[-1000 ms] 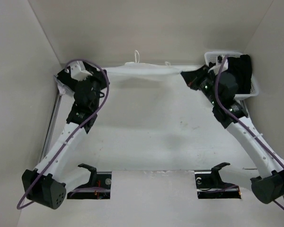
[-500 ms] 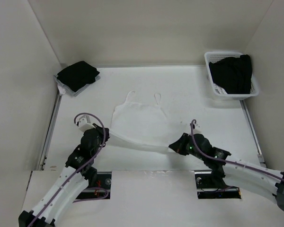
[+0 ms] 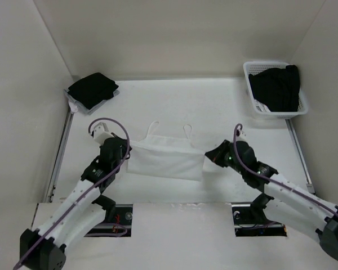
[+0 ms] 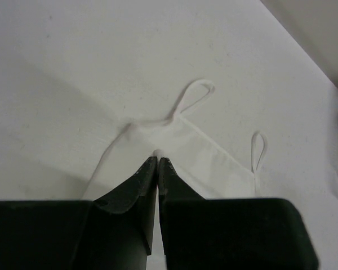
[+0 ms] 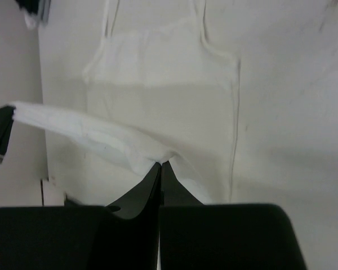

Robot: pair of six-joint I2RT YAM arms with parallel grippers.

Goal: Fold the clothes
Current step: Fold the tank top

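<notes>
Bright diffuse light, faint soft shadows, slightly blurry wrist views.

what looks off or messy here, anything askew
Nothing much. The white camisole lies square, straps even, its near hem pinched by the left gripper and right gripper. Only the black clothes heap above the white mesh basket's rim.
</notes>
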